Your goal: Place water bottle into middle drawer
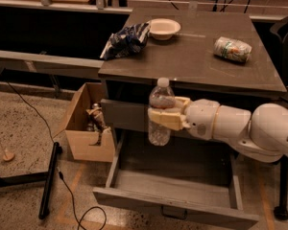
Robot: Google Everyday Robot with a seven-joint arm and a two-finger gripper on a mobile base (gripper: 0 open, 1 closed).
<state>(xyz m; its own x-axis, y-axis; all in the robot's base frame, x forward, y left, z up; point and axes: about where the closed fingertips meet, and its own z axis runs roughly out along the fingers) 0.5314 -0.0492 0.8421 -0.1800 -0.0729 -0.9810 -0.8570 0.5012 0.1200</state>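
Cream two-finger gripper [159,119] is hanging in front of the cabinet, clamping the clear ribbed plastic water bottle [161,98]. Directly below it, the wide grey metal middle drawer [175,183] is standing pulled out, its floor lying open between low side walls. Behind the gripper, the grey upper drawer front [122,115] and dark tabletop edge [192,83] are blocking. To its left, an open cardboard box [85,145] is crowding the drawer's side. To its right, the bulky white arm [273,133] is filling the space.
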